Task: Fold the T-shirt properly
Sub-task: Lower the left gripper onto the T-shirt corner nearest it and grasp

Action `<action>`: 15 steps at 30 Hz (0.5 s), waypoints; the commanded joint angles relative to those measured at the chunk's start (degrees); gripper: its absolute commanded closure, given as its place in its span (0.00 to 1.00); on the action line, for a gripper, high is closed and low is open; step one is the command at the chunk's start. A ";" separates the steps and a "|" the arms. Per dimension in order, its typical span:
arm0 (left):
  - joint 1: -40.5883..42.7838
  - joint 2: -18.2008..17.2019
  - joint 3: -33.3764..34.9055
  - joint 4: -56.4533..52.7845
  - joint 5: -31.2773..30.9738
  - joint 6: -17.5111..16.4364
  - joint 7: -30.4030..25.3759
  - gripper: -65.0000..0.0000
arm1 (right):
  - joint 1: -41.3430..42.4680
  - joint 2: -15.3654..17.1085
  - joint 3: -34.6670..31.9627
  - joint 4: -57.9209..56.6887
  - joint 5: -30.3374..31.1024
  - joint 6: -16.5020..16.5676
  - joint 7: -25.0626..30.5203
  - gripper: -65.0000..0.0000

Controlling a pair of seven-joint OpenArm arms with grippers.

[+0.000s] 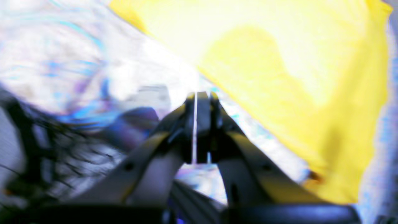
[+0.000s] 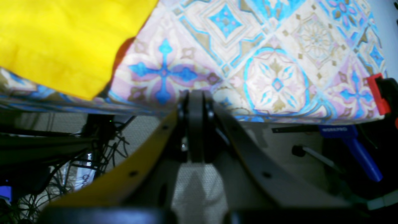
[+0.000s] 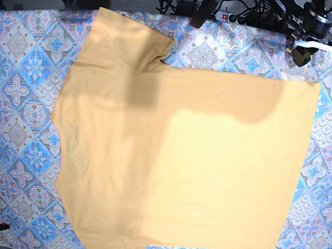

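The T-shirt [image 3: 172,163] lies spread flat on the patterned tablecloth [image 3: 19,114], plain face up, sleeves toward the left of the base view. In the left wrist view the yellow cloth [image 1: 279,77] sits ahead and to the right of the left gripper [image 1: 199,96], whose jaws are pressed together on nothing. The right gripper [image 2: 196,93] is likewise closed and empty, over the table edge, with a corner of the shirt [image 2: 62,40] ahead to its left and a red clamp [image 2: 377,93] far right.
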 commanded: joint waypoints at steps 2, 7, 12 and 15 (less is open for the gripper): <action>-1.27 -0.29 -2.91 0.25 -2.32 -0.43 3.36 1.00 | -0.76 0.46 0.31 0.81 0.14 -0.21 1.33 1.00; -5.14 0.68 -6.95 -3.45 -8.30 -0.51 8.46 1.00 | -0.41 0.46 0.40 0.81 0.23 -0.21 1.33 1.00; -8.92 0.85 -9.32 -8.55 -12.87 -0.51 14.08 0.93 | -0.32 0.46 0.40 0.81 0.23 -0.21 1.33 1.00; -9.71 0.85 -9.32 -10.66 -14.28 -0.51 14.08 0.88 | -0.32 0.46 0.40 0.81 0.23 -0.21 1.33 1.00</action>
